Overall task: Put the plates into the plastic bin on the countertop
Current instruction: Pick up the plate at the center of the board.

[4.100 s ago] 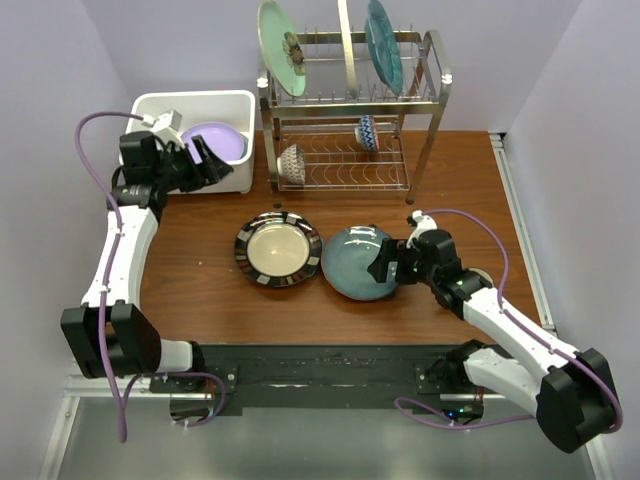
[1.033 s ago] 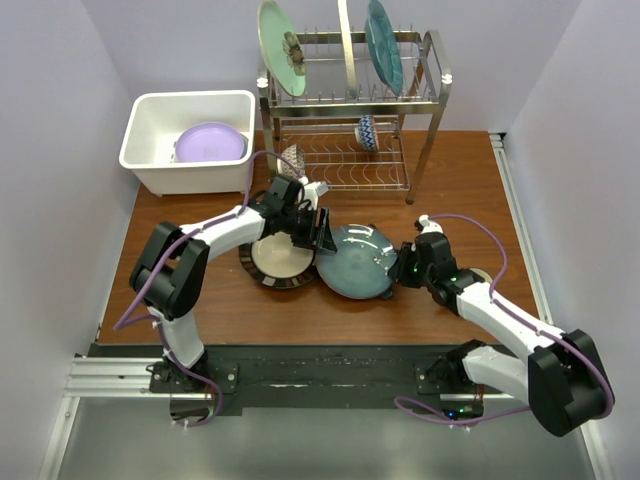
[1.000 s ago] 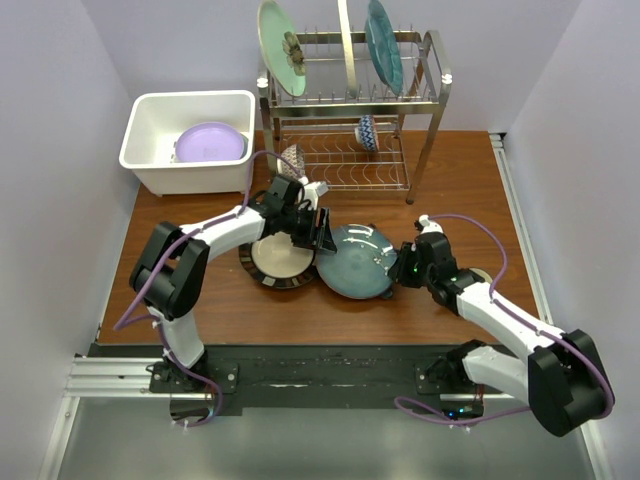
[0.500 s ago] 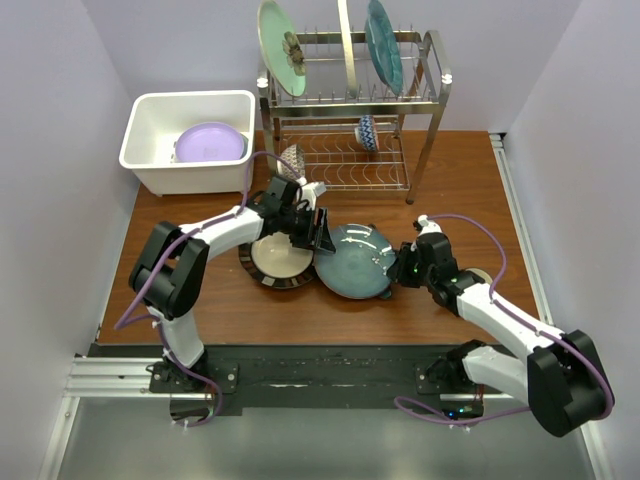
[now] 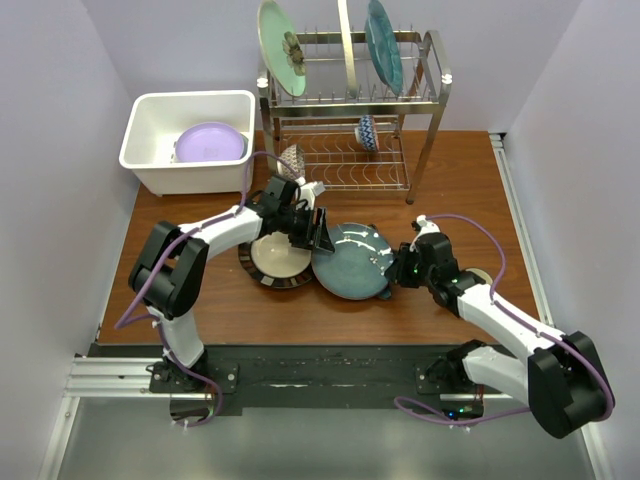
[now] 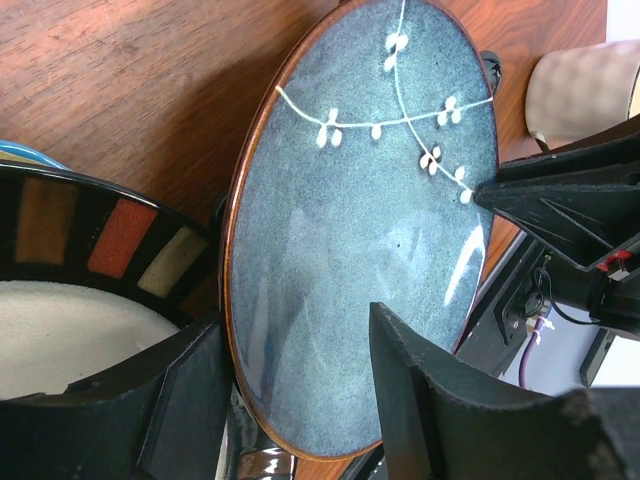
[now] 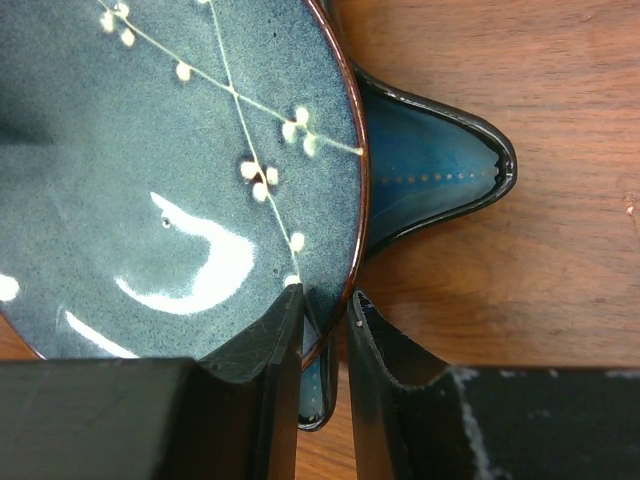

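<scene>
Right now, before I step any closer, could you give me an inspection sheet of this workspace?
Surface: brown wooden table.
Job's things: lavender plate in white bin; blue-grey plate lying over star-shaped plate, its edge overlapping black-striped plate; teal plate upright in dish rack.
Clutter: the rack also holds a flower-motif plate and two small bowls.
Grippers: left gripper open, straddling the blue-grey plate's edge; right gripper pinching the opposite rim.
Cables: purple cables loop along both arms.
Surroundings: pale walls on three sides.
</scene>
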Robot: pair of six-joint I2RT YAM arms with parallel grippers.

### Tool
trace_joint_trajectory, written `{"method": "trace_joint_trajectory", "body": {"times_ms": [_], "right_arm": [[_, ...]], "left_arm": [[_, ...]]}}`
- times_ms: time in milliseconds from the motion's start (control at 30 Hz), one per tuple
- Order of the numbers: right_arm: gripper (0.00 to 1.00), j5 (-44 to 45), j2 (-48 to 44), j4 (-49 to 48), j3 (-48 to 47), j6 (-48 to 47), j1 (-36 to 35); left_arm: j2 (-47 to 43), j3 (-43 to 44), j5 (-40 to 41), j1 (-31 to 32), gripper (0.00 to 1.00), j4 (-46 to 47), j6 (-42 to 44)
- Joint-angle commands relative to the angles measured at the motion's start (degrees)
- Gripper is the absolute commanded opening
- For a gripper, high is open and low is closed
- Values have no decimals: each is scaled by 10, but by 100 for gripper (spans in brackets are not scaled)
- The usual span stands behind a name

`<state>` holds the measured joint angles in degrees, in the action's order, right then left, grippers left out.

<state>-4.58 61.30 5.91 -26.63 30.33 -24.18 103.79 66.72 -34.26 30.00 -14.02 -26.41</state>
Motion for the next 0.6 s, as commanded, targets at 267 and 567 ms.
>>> {"method": "trace_joint_trajectory", "body": {"times_ms": [267,567], "right_arm": [[25,-119,-44,-141,-1,-4,-14],[27,-136,-57,-158,5,-5,-14]], "left_arm": [[-7,-3,-102,23,53,42,-10],[-14,3,-126,36,52,50,-20]]}}
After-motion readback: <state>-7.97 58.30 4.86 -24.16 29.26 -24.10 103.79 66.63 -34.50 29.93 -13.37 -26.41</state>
